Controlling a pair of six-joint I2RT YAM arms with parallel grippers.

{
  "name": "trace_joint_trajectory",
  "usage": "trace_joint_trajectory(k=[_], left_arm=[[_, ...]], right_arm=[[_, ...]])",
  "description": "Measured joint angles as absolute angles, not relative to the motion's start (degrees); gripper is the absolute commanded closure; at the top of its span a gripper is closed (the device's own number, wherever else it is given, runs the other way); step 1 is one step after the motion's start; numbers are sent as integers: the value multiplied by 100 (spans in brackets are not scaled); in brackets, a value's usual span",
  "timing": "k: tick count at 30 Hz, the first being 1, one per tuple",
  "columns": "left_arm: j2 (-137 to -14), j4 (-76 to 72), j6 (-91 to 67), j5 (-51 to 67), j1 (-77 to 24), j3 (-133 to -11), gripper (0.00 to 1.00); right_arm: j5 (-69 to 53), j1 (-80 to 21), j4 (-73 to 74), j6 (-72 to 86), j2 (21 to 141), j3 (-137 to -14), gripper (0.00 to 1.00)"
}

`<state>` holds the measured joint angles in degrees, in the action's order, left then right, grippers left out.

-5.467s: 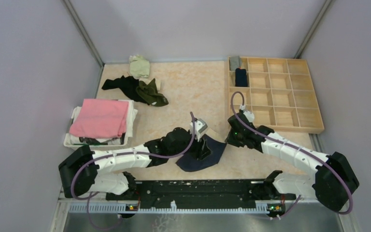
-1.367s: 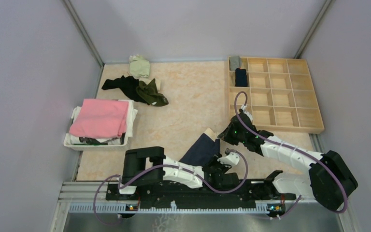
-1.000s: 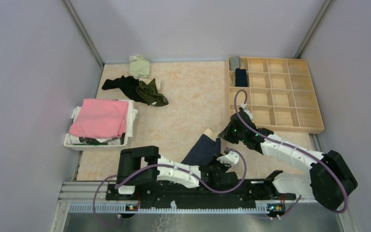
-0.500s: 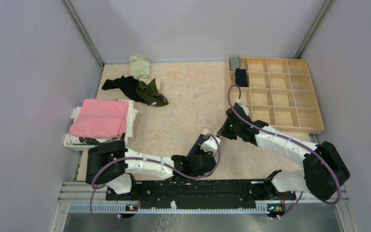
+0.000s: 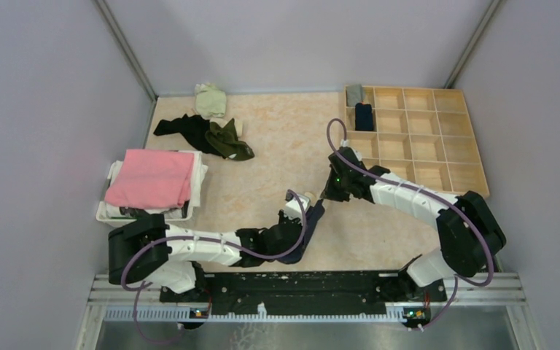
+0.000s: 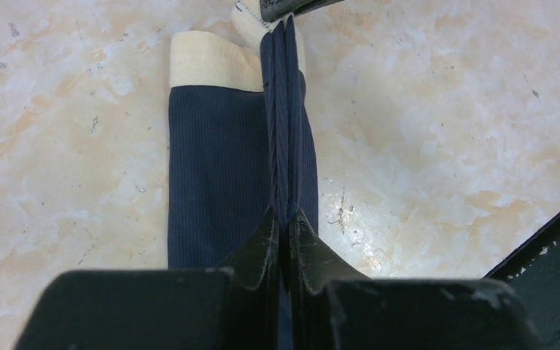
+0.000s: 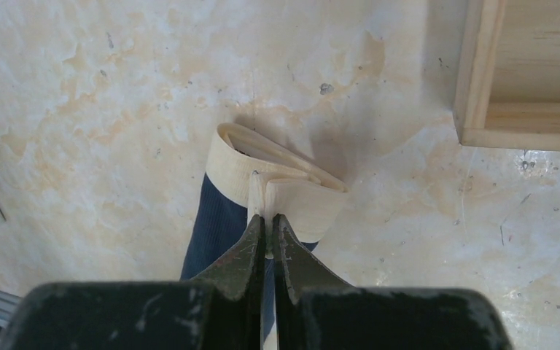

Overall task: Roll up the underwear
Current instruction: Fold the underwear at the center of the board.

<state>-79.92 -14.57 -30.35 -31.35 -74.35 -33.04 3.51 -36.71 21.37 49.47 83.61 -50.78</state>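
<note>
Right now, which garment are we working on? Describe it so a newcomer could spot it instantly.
Start at the wooden compartment tray on the right and move left off its near-left corner. There lies the navy underwear, folded into a narrow strip, with both arms' jaws shut on it. Unlike the loose dark and olive pieces at the far left, it has a beige waistband.

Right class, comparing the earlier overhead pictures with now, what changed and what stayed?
The navy underwear, spread flat earlier, is now a narrow folded strip. The left hand swung round and pinches its navy fold; the right hand swung left, pinching the beige waistband. Clothes pile, pink cloth and wooden tray stayed put.
</note>
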Motion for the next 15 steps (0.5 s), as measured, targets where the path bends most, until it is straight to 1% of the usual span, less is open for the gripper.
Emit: trace_joint_trajectory(k=[7, 15], left_arm=[[-7843, -1647, -3208, -3076, -7330, -3015, 97], [-7811, -1806, -3433, -3068, -7306, -2729, 99]], right_arm=[[220, -3673, 2349, 4703, 8785, -5509, 100], [-21, -3673, 2390, 4528, 9148, -5688, 100]])
